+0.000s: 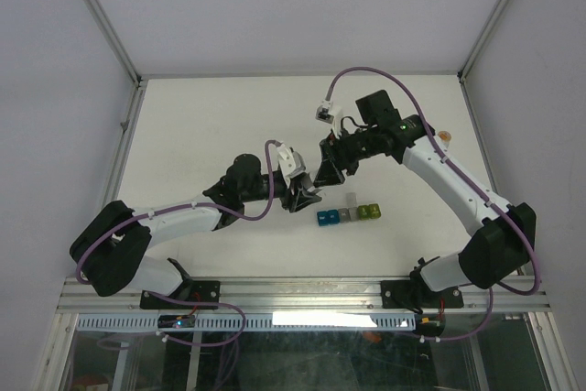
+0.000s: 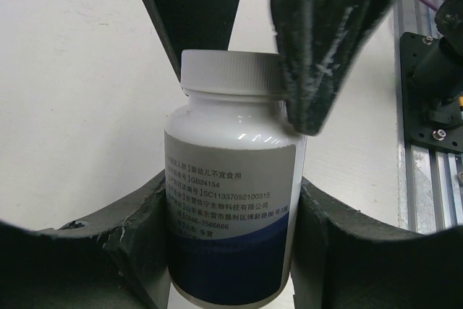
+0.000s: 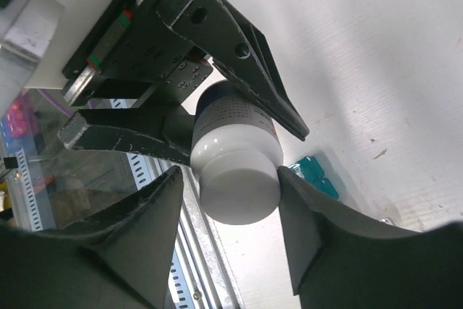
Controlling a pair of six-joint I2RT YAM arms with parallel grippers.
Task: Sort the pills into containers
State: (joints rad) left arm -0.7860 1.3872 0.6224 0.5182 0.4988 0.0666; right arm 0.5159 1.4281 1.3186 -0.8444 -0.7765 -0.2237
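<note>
A white bottle (image 2: 231, 179) with a white cap and a grey and dark blue label is held off the table between the two arms. My left gripper (image 2: 231, 204) is shut on its body, one pad on each side of the label. My right gripper (image 3: 235, 179) is closing round the cap (image 3: 239, 189), its fingers (image 2: 318, 48) on either side of the cap's rim. From above, the left gripper (image 1: 300, 195) and right gripper (image 1: 328, 171) meet tip to tip, hiding the bottle. The containers (image 1: 348, 214), a strip of small coloured cubes, lie on the table just to the right; their teal end (image 3: 315, 171) shows behind the cap. No pills show.
A small amber object (image 1: 444, 136) sits at the back right beside the right arm. The metal rail (image 1: 302, 292) with both arm bases runs along the near edge. Grey walls (image 1: 55, 89) close in the white table on three sides.
</note>
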